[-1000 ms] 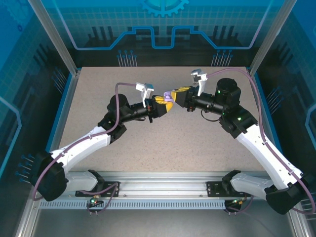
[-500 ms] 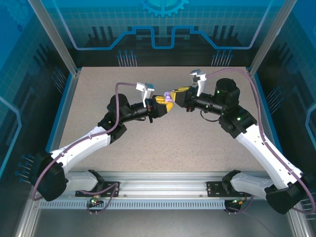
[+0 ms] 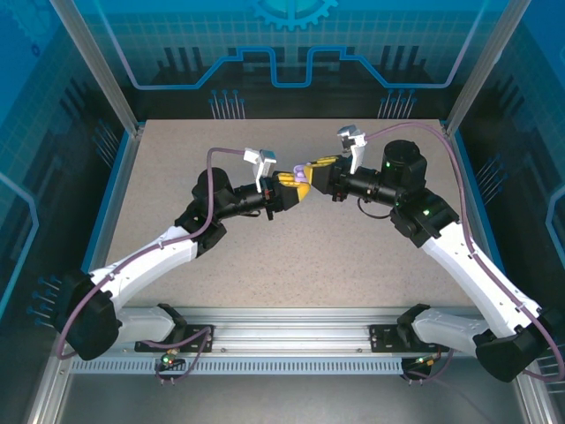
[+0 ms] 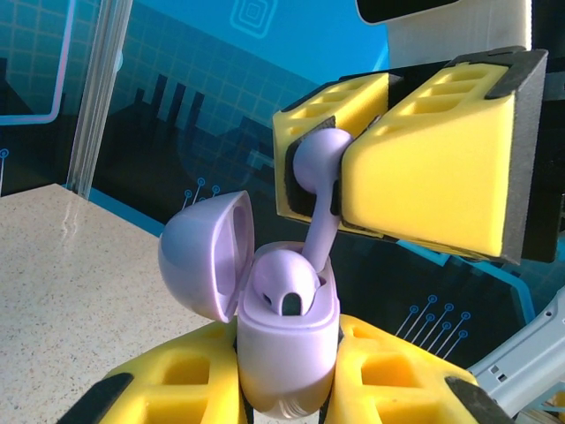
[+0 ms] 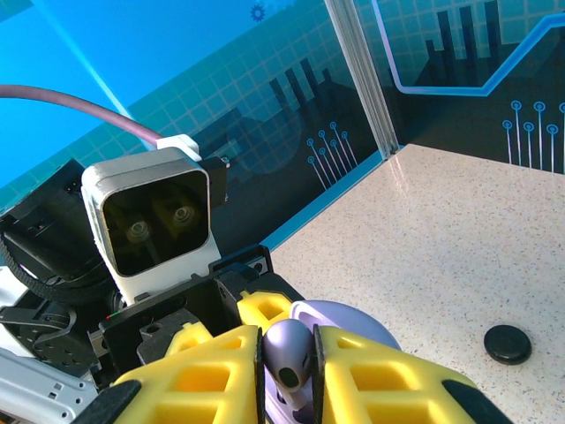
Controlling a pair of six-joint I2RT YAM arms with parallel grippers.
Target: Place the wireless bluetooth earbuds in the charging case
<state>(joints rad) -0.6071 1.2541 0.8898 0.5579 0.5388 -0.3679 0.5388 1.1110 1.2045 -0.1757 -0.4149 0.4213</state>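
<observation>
Above the middle of the table my two grippers meet. My left gripper point(image 3: 290, 187) point(image 4: 287, 384) is shut on the pale lilac charging case point(image 4: 287, 353) point(image 3: 302, 177), held upright with its lid point(image 4: 199, 256) swung open to the left. One lilac earbud point(image 4: 284, 281) sits in the case. My right gripper point(image 3: 314, 166) point(image 5: 287, 371) point(image 4: 337, 181) is shut on a second lilac earbud point(image 4: 318, 172) point(image 5: 287, 352); its stem points down into the case's other slot.
A round black disc-like object point(image 5: 508, 343) lies on the speckled table point(image 3: 291, 256) to the right. The left wrist camera housing point(image 5: 150, 225) is close in front of my right gripper. Blue enclosure walls point(image 3: 88, 177) ring the table.
My right gripper has hardly moved. The left arm has hardly moved.
</observation>
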